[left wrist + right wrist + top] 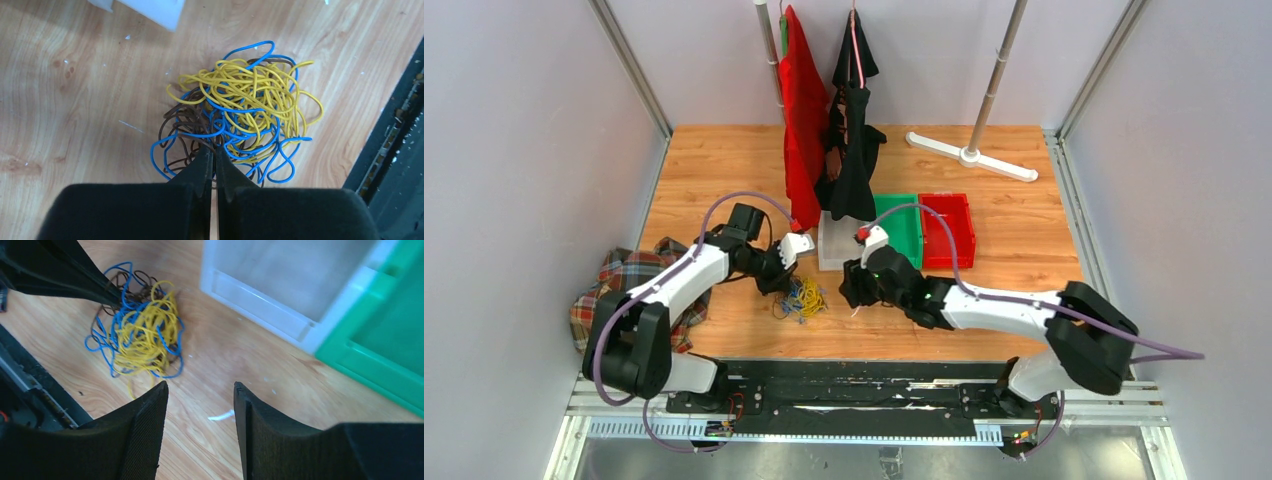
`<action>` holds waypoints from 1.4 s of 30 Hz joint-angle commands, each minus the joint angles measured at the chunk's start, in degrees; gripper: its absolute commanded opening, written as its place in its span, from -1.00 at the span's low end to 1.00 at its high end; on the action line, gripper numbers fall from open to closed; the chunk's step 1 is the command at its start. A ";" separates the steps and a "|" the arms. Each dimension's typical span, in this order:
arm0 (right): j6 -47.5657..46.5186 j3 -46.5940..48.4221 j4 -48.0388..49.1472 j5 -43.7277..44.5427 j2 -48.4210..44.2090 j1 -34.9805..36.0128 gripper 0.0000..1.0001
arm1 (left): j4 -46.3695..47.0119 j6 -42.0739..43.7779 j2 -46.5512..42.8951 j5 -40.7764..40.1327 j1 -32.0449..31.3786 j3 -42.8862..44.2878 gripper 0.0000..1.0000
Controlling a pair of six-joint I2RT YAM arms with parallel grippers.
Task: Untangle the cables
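The cables (245, 110) lie in one tangled heap of yellow, blue and dark brown wire on the wooden table, near its front edge (801, 298). My left gripper (215, 150) is shut, its tips pressed together at the heap's near edge where brown and blue strands run in between them. The top view shows it (784, 286) at the heap's left side. My right gripper (200, 387) stands open over bare wood with nothing between its fingers, a little to the right of the heap (140, 332). From above it (849, 290) hangs right of the cables.
A white bin (839, 245), a green bin (902, 228) and a red bin (949, 230) stand in a row behind the grippers. Red and black clothes (809, 130) hang from a rack at the back. A plaid cloth (624, 285) lies at the left edge.
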 commanded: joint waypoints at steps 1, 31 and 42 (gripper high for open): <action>-1.70 6.19 4.54 -4.82 6.17 2.17 0.02 | -6.58 2.87 -4.17 3.26 -0.42 2.33 -0.99; -0.96 10.21 12.47 -9.34 22.22 2.86 -0.46 | -20.08 -0.52 -13.51 11.84 -0.41 11.30 -0.99; -0.71 4.06 12.34 -10.38 11.00 0.87 -0.99 | -8.69 6.79 -17.06 -13.70 -0.42 -0.86 -0.99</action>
